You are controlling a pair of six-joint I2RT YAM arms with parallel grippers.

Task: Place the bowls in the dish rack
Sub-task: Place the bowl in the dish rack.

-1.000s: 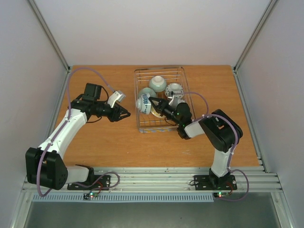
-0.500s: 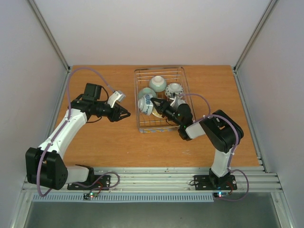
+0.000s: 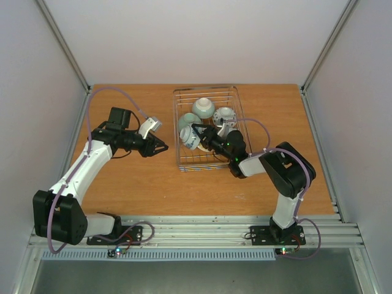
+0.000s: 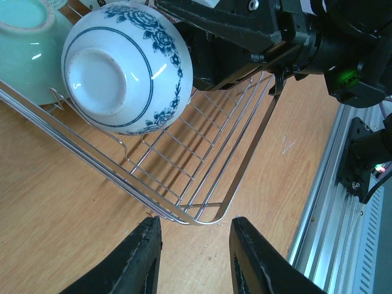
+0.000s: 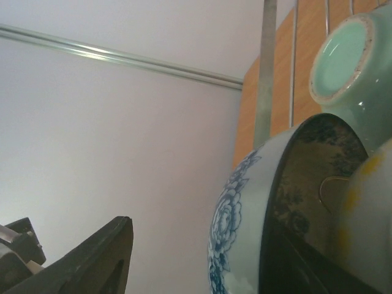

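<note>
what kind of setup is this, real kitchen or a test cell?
Likely a lab test cell, not a kitchen: plain white walls box in a wooden table, the arms bolt to an aluminium rail at its near edge, and the only kitchenware is a wire dish rack of bowls.

A robot test cell in a lab: 2 arms bolted to an aluminium rail (image 3: 202,231) at the near edge of a bare wooden tabletop (image 3: 141,184), enclosed by plain white panels (image 3: 196,37) on metal framing, with exposed cables and lit status LEDs.
</note>
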